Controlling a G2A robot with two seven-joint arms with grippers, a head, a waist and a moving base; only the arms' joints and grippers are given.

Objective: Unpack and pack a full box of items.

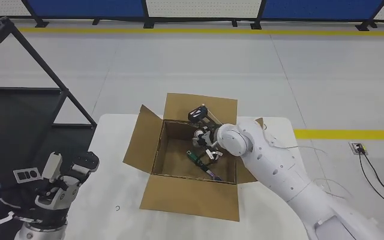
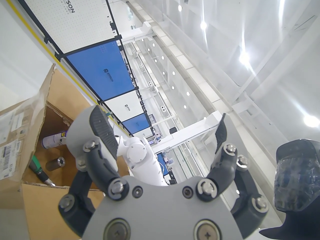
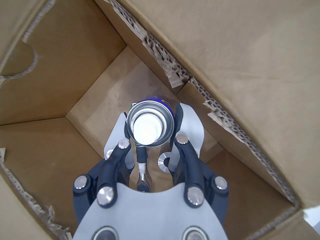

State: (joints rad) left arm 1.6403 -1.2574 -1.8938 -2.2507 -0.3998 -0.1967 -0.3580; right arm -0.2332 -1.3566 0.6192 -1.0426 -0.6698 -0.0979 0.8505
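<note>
At the left side of the white desk (image 1: 114, 186), the left tool (image 2: 160, 128) stood with its fingers spread wide, well apart from the open cardboard box (image 1: 186, 201) in the middle. Inside the box, toward its back wall, the right tool (image 3: 151, 116) was pinching a spray can (image 3: 150, 126) with a white top. A green-handled driver (image 2: 37, 167) and a small metal cylinder (image 2: 55, 164) lay on the box floor.
</note>
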